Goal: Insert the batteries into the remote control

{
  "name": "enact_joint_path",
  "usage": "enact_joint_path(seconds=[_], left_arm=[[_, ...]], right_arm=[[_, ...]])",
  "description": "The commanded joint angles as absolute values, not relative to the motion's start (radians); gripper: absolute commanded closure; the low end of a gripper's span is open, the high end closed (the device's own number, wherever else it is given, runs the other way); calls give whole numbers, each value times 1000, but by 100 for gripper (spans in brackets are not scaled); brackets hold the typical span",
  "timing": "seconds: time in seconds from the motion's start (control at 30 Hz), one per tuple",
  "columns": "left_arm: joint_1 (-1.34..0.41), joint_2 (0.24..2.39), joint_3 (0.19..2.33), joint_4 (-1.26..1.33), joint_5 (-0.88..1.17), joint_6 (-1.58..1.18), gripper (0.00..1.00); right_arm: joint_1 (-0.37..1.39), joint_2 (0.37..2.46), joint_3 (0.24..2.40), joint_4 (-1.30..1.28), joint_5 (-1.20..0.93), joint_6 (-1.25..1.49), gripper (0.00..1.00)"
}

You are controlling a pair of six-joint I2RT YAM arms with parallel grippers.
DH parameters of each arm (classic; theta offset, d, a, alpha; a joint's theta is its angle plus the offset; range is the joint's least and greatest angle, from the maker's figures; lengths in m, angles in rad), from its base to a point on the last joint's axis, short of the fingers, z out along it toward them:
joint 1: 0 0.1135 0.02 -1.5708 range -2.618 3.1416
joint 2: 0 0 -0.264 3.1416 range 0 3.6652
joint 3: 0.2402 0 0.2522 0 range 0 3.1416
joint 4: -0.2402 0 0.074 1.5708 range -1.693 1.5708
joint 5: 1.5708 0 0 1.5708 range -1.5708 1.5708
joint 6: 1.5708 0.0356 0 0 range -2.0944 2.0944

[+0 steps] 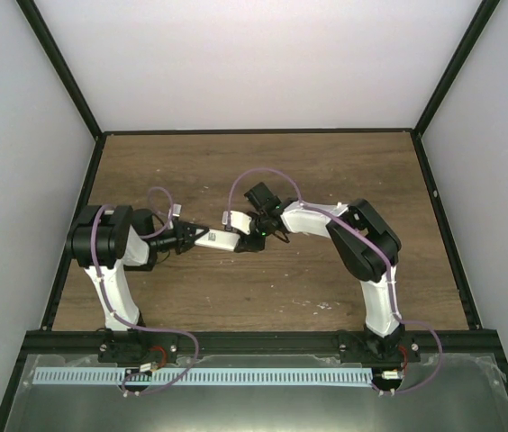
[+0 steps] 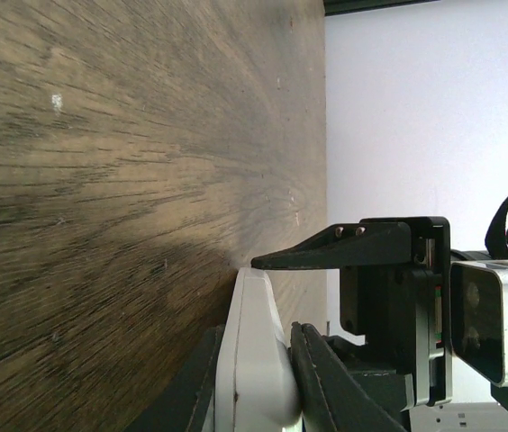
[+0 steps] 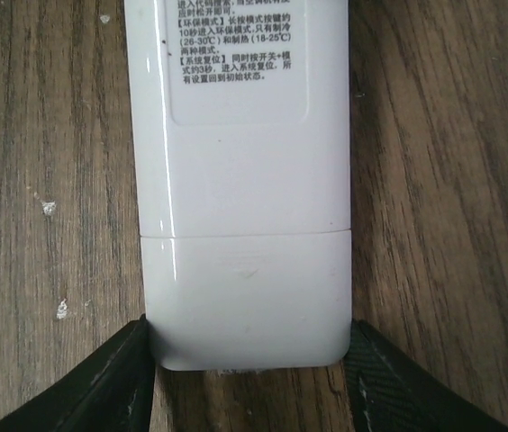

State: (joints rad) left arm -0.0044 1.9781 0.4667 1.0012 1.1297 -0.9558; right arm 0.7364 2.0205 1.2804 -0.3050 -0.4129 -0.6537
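Observation:
The remote control (image 1: pixel 216 239) is a white bar in the middle of the table, between my two grippers. In the right wrist view its back faces the camera, showing a printed label and a closed cover on the near end (image 3: pixel 245 297). My left gripper (image 1: pixel 193 237) is shut on one end, its fingers pressed on both faces of the remote control (image 2: pixel 254 360). My right gripper (image 3: pixel 249 360) is opening at the other end, with its black fingertips (image 3: pixel 119 378) against both sides of the cover end. The batteries are out of view.
Pale specks of chipped wood (image 3: pixel 49 209) lie on the table beside the remote, with more near the front (image 1: pixel 322 306). Black frame rails and white walls bound the table. A metal ledge with a white slotted strip (image 1: pixel 200 376) runs along the near edge.

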Motion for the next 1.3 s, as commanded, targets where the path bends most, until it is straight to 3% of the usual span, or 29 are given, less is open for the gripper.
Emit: enact_joint_path(seconds=[0.0,0.3,0.53,0.67,0.9,0.97,1.03,1.27], left_arm=[[-28,1992,460,966,1124,-916,100],[-9,2027,443,1066,1128,-978,100],[-5,2008,438,1085,1119,-1001,100],[-8,1965,438,1080,1107,-1031,100],[-19,1913,442,1261,1079,-1274,100],[-27,1904,441,1331,1066,-1361,100],[-35,1893,441,1398,1051,-1445,100],[-83,1818,456,1451,1029,-1595,100]], right_arm=[[765,2027,1302,-204,-404,-618,44],[765,1963,1261,-164,-415,-620,26],[764,1826,1245,-119,-369,-601,21],[761,1724,1253,-88,-255,-556,21],[718,1650,1365,-95,149,-356,19],[675,1651,1426,-169,145,-279,15],[626,1656,1494,-256,97,-197,1],[592,1614,1538,-370,6,-152,0]])
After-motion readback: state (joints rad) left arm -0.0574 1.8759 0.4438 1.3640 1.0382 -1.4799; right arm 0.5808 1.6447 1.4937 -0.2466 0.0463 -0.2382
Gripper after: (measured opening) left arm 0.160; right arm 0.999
